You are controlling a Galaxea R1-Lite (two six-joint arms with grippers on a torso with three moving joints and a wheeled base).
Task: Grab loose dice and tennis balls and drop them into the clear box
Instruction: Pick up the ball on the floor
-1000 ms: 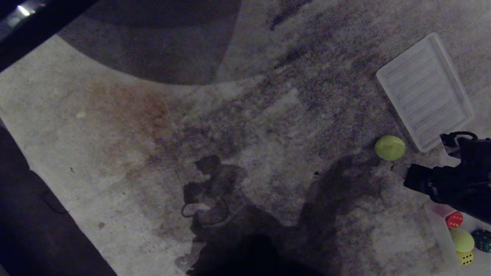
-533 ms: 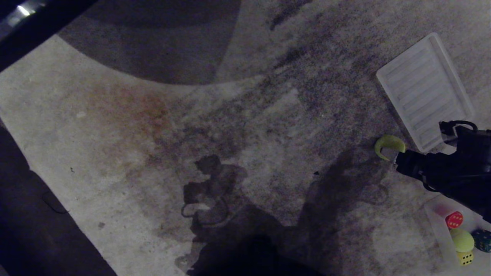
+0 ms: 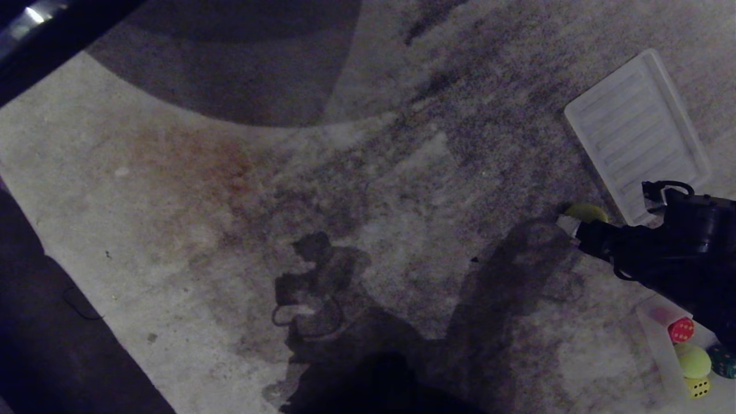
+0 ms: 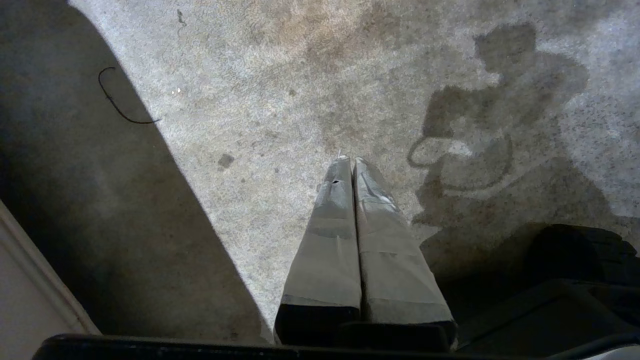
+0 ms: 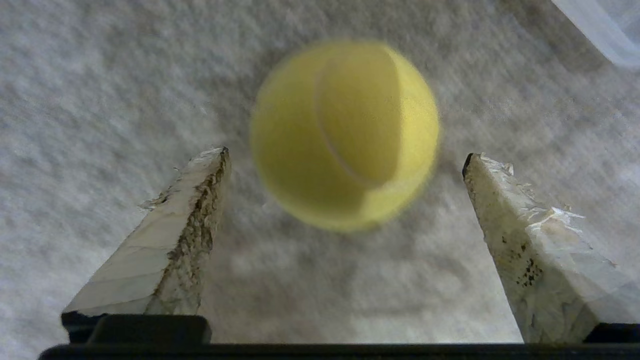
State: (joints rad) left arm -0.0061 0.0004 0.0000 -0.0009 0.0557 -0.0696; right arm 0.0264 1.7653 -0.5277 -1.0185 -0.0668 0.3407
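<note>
Head view: right gripper (image 3: 566, 224) reaches in from 3 o'clock, tip over a tennis ball (image 3: 585, 212) on the carpet (image 3: 287, 190); only the ball's top edge shows. Ribbed lid (image 3: 635, 132) at 2 o'clock. Clear box (image 3: 655, 345) at 4 o'clock holds a red die (image 3: 681, 330), second ball (image 3: 694, 360), yellow die (image 3: 698, 387), green die (image 3: 723, 360).

Left wrist: left gripper (image 4: 348, 161) fingers pressed together, above bare carpet.

Right wrist: fingers (image 5: 200, 200) spread wide, ball (image 5: 345, 135) ahead between the tips, untouched.
</note>
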